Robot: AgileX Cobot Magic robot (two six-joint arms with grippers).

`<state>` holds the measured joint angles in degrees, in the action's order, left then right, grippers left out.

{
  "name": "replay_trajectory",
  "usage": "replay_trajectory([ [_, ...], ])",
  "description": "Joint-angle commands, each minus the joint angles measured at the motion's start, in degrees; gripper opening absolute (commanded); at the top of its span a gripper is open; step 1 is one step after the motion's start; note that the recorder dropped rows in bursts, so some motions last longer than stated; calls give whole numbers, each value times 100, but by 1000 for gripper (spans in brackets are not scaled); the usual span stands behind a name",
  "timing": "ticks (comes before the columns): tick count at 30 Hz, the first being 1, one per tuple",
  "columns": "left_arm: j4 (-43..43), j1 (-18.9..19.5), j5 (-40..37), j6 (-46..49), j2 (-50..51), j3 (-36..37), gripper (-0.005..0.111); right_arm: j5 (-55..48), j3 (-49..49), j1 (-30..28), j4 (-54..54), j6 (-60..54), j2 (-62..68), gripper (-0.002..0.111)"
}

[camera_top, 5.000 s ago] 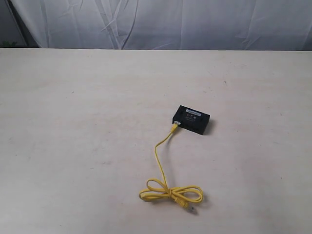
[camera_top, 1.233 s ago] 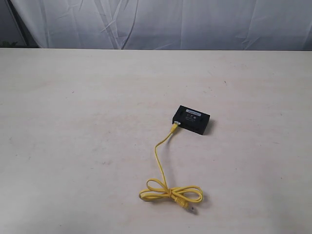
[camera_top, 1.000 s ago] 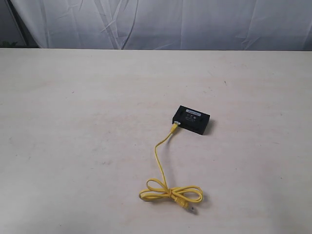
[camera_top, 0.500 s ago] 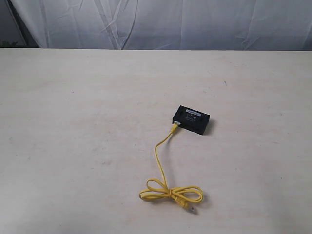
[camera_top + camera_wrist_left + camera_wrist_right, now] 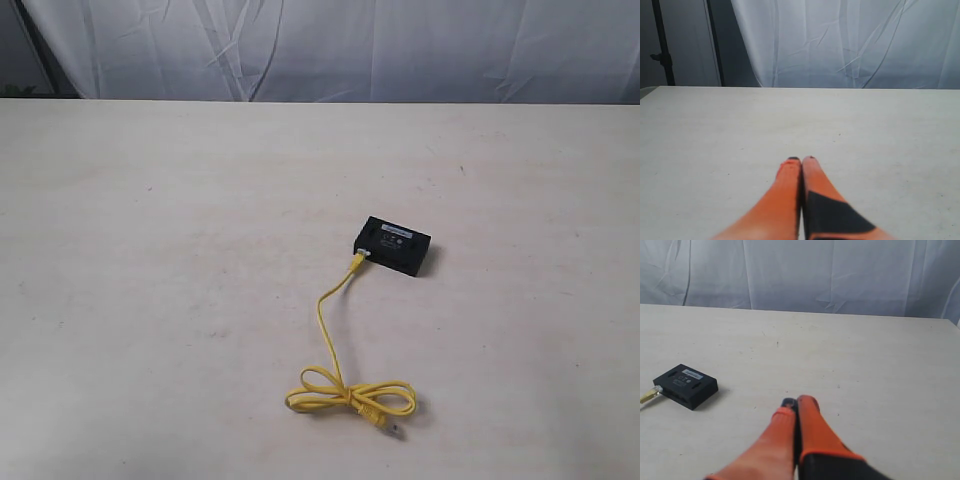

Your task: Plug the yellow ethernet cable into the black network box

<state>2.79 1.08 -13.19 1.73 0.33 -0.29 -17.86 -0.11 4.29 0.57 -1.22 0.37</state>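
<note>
The black network box lies flat near the middle of the pale table. One clear plug of the yellow ethernet cable sits at the box's left side, touching it. The cord runs toward the front edge and ends in a knotted loop with the other plug beside it. Neither arm shows in the exterior view. The left gripper is shut with nothing in it, over bare table. The right gripper is shut and empty too; the box and the cable's plug lie well off to its side.
A wrinkled white curtain hangs behind the table's far edge. A dark stand shows beside the curtain in the left wrist view.
</note>
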Motion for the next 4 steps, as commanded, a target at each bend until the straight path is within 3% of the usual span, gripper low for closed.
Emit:
replay_trajectory([
  [1, -5, 7, -8, -19, -33, 29, 0, 35, 11, -27, 0, -24, -37, -1],
  [4, -5, 7, -8, -19, -33, 29, 0, 36, 11, -27, 32, -24, -37, -1],
])
